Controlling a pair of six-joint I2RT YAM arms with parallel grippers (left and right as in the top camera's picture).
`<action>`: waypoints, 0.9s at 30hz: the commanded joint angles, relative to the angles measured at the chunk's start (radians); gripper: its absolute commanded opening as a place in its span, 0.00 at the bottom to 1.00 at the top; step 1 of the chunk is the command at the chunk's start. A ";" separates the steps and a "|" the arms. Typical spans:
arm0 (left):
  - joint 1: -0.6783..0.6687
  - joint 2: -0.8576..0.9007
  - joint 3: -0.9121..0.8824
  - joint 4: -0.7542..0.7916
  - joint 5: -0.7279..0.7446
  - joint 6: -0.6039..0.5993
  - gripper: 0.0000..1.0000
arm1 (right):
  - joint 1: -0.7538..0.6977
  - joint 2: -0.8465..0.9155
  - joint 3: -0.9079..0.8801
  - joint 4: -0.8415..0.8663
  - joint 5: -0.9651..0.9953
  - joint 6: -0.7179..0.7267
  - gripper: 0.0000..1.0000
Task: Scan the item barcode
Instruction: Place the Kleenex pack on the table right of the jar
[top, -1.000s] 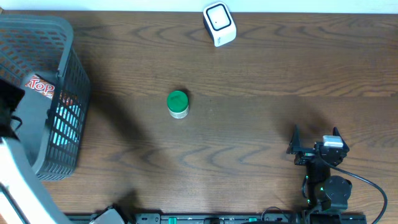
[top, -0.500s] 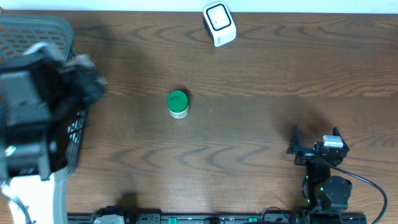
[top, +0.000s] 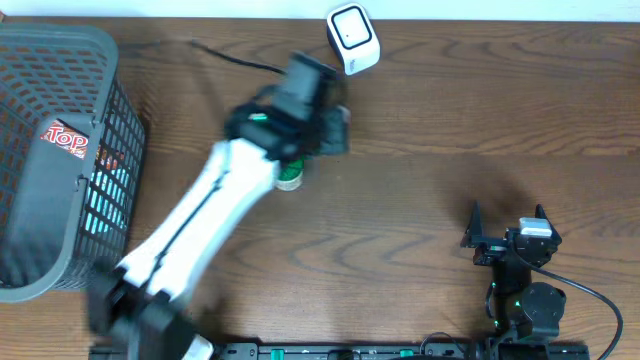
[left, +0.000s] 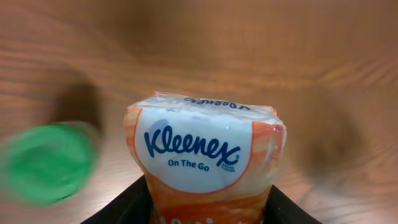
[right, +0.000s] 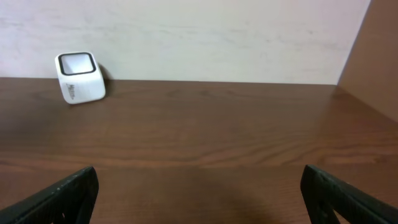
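A white and orange Kleenex tissue pack (left: 205, 155) stands upright between the black jaws of my left gripper (left: 210, 210), which is shut on it. From above, the left gripper (top: 333, 128) hangs blurred over the table's middle, just below the white scanner (top: 353, 38). The pack's barcode does not show. In the right wrist view the scanner (right: 79, 77) stands far off at the left by the wall. My right gripper (top: 508, 225) rests open near the front right with nothing between its fingers (right: 74, 190).
A jar with a green lid (top: 290, 180) stands half under the left arm, and shows as a green blur (left: 46, 163) left of the pack. A grey plastic basket (top: 60, 150) holding more packaged goods fills the left edge.
The left arm has swung fast from the basket at the left across to the middle of the table, carrying the tissue pack. The right arm has not moved.
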 joint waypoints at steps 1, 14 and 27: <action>-0.059 0.119 -0.001 0.030 -0.017 -0.002 0.48 | 0.006 -0.006 -0.002 -0.004 -0.001 -0.008 0.99; -0.185 0.400 0.000 0.127 -0.173 -0.001 0.49 | 0.006 -0.006 -0.002 -0.004 -0.001 -0.008 0.99; -0.157 0.180 0.128 0.033 -0.178 0.184 1.00 | 0.006 -0.006 -0.002 -0.004 -0.001 -0.008 0.99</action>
